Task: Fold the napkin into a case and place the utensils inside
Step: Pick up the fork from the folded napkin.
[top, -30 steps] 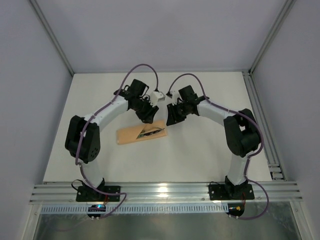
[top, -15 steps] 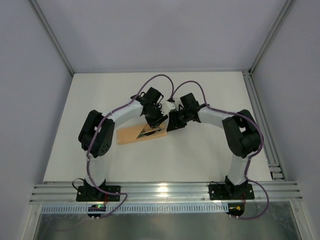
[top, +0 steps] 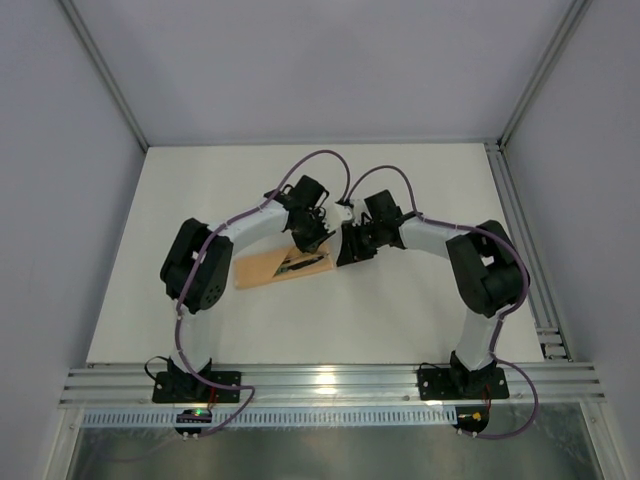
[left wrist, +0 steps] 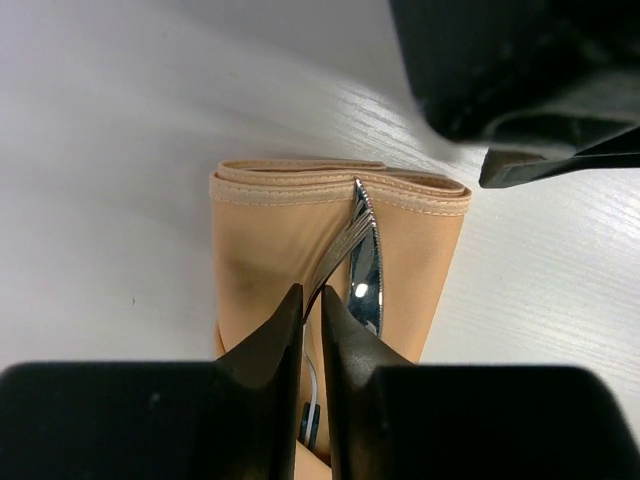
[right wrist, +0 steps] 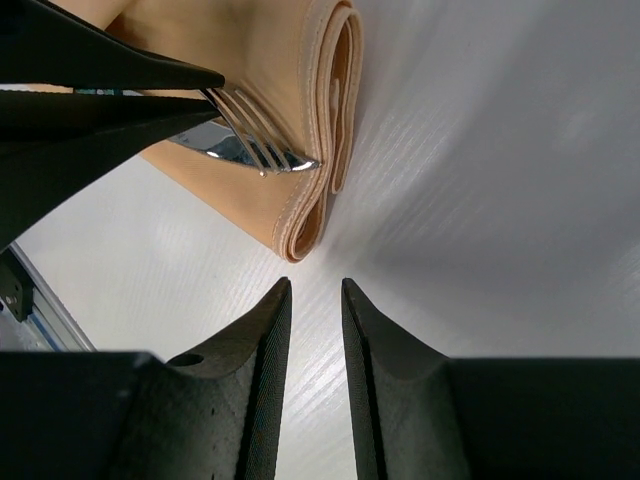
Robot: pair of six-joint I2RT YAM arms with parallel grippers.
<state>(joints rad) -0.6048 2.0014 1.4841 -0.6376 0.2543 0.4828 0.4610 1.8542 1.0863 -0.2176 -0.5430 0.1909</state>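
**Lining the fork [right wrist: 258,145] up along the case [left wrist: 270,230]**

On the white table [top: 420,300] the peach case is lying flat between the two arms, its long side running roughly left to right. The left gripper [left wrist: 312,300] is pinching the fork above it, jaws nearly together. The right gripper [right wrist: 316,290] is hovering just off the folded end, narrowly parted and empty. The knife [left wrist: 366,275] is resting along the cloth, and the fork is pointing lengthwise, tines at that folded end.

The narrow peach-orange case [top: 268,270] is lying flat on the counter [top: 400,320]; the knife [left wrist: 367,275] is lying on top and the fork is held just above, silver tips reaching its right end.
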